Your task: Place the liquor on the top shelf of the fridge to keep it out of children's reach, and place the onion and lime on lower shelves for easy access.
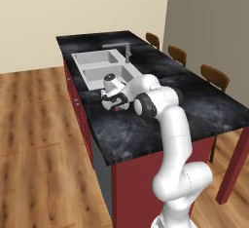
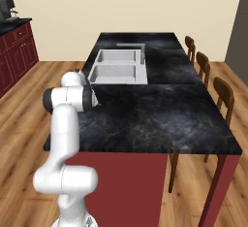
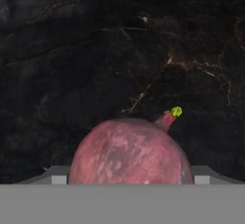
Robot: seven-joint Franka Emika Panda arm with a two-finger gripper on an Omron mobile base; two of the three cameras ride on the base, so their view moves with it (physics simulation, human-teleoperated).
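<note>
- Left base view: the white arm bends low over the dark marble counter (image 1: 146,124), its gripper (image 1: 115,106) pressed down just in front of the double sink (image 1: 97,68). A small pinkish-red patch under the hand reads as the onion (image 1: 116,108), lying on the counter; the low pose suits a pick from above. Count: one arm, one sink with two basins, one faucet (image 1: 127,51), three wooden chairs (image 1: 215,77) along the far side.
- Right base view: the arm folds at the counter's near left edge, so that its own links hide the hand and the onion. The sink lies beyond it. Count: three chairs on the right, one dark coffee machine (image 2: 7,8) on the red cabinets at far left.
- Hand view: the onion (image 3: 131,151) sits very close to the camera, centred between the two fingertips (image 3: 58,176), with its stem tip pointing up and right. The jaws straddle it; whether they already touch it cannot be told. It rests on the marble, judged not yet lifted. Count: one onion.
</note>
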